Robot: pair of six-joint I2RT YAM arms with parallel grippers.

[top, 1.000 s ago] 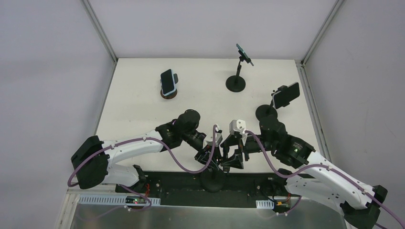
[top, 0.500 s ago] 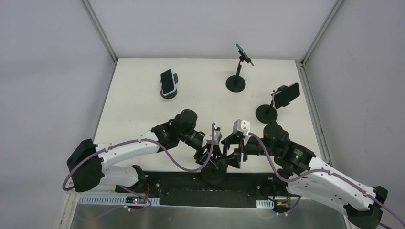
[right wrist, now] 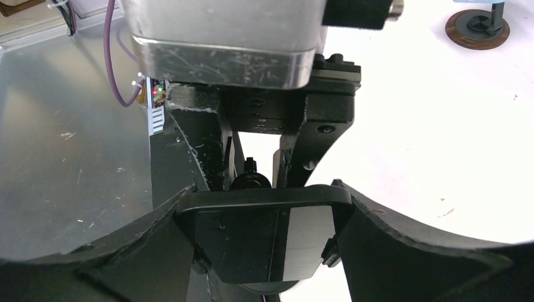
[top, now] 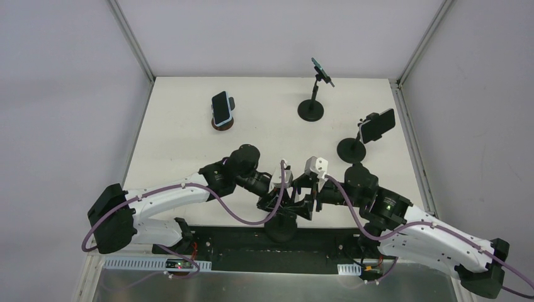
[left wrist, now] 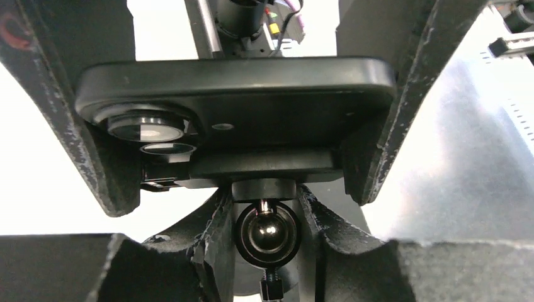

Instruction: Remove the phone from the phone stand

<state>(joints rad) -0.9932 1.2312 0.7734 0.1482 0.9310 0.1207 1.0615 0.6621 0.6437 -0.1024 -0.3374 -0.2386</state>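
Stand: black, its round base point(top: 280, 229) at the near edge of the table point(top: 189, 157), midway between the two arm bases.
Phone point(left wrist: 252, 88): black and lying crosswise at the stand's top, seated in the cradle point(left wrist: 264, 165). Its back and two camera lenses face the left wrist camera.
Ball joint point(left wrist: 266, 233): a shiny black ball in a ring socket, directly under the cradle, joining it to the stand's neck.
Left gripper point(left wrist: 264, 207): reaches the stand from the left. The jaws are narrow, and the two fingers press either side of the ball joint just under the phone. It grips the stand, not the phone.
Right gripper point(right wrist: 264, 211): reaches the stand from the right. The jaws are wide and span the phone, with one finger point(left wrist: 101, 138) against each long edge. It is closed on the phone.
Meeting point: both grippers come together right above the stand's base, the right one at phone height and the left one just beneath it.
Wooden-base stand point(top: 221, 112): well beyond the stand, to the far left, carrying an upright phone.
Tall stand point(top: 312, 104): well beyond the stand at the far edge, with a tilted phone on its thin pole.
Third stand point(top: 362, 141): beyond the stand to the right, holding a phone sideways.
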